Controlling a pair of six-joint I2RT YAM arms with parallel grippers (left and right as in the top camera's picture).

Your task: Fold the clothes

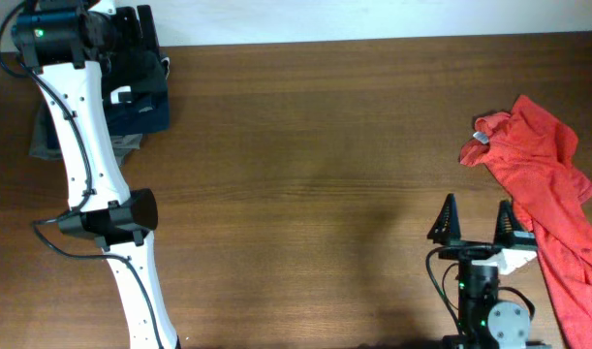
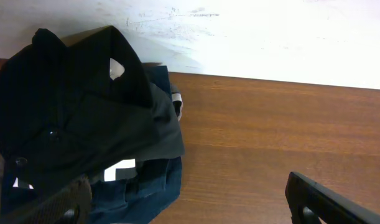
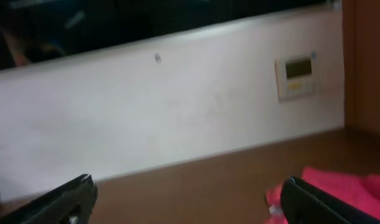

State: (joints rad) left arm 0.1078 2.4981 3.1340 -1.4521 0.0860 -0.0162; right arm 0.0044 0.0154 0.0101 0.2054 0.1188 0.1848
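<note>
A crumpled red garment (image 1: 547,184) lies at the table's right edge; part of it shows in the right wrist view (image 3: 345,190). A stack of dark folded clothes, black on navy (image 1: 140,82), sits at the far left corner and shows in the left wrist view (image 2: 84,124). My left gripper (image 2: 190,202) is open and empty, hovering by the stack's right edge; in the overhead view its fingers show at the top left. My right gripper (image 1: 475,221) is open and empty near the front right, just left of the red garment.
A grey folded item (image 1: 39,136) lies under the left arm beside the dark stack. The white wall (image 2: 270,37) runs along the table's far edge. Bare wooden table (image 1: 315,174) spans the middle.
</note>
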